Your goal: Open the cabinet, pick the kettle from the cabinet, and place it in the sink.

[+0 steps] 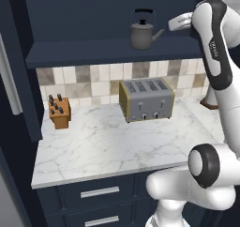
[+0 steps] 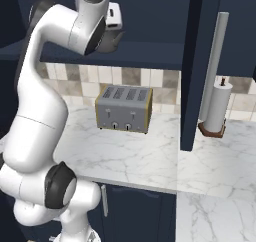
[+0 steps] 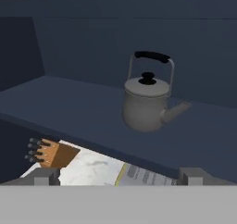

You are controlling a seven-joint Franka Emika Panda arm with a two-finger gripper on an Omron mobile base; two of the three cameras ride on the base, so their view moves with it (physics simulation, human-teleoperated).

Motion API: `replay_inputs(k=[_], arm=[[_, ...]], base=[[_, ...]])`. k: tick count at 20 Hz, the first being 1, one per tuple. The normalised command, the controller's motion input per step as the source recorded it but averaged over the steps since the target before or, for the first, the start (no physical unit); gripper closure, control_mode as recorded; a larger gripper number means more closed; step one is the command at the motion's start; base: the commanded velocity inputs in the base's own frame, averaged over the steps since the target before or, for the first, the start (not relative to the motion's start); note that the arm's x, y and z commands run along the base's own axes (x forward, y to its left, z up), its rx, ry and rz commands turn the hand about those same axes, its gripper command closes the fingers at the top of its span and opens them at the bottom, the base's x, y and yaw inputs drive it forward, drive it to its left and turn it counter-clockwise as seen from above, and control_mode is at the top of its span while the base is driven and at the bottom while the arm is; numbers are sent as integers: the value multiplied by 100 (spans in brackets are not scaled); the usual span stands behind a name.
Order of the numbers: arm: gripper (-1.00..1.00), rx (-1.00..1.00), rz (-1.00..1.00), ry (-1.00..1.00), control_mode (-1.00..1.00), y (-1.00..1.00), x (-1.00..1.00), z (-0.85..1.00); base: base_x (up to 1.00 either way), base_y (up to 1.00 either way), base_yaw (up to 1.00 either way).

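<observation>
While the gripper (image 3: 118, 177) is hanging with jaws spread wide and holding nothing, the kettle (image 3: 147, 100) is sitting straight ahead on the open cabinet (image 1: 112, 52) shelf — spout pointing toward the arm.

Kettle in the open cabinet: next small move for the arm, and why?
Probably ease the open gripper forward toward the kettle. It stands upright on the cabinet shelf, doors already open, with clear shelf between it and the fingertips, so nothing is gripped yet.
</observation>
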Motion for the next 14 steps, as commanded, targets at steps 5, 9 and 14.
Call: replay_inputs(k=[5, 9, 14], arm=[[-100, 0, 0, 0, -100, 0, 42, 0], [-100, 0, 0, -1, -100, 0, 38, 0], [-100, 1, 0, 0, -100, -8, 40, 0]], base=[[0, 0, 0], [0, 0, 0], [0, 0, 0]])
